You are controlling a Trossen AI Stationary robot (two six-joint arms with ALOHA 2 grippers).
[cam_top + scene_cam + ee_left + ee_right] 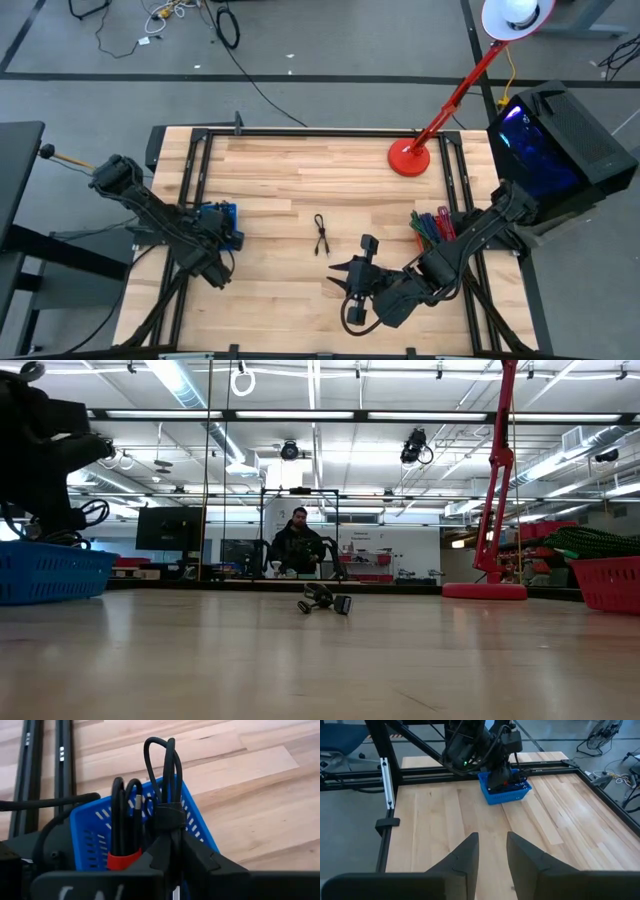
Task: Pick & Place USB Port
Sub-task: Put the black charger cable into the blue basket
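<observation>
- The left gripper (pixel 167 855) hangs over the blue plastic basket (pixel 200 827), its fingers pinched on a bundled black USB cable (pixel 167 780); placing looks under way, and the next move calls for lowering and letting go.
- The right gripper (pixel 492 851), fingers slightly apart and empty, waits well apart from the basket; a second black cable (pixel 320 236) lies between.

Both arms are dark, jointed and boxy. The right gripper (pixel 491 851) has two black, wedge-shaped fingers. A green light glows on the left arm above the blue basket (pixel 504 791).
</observation>
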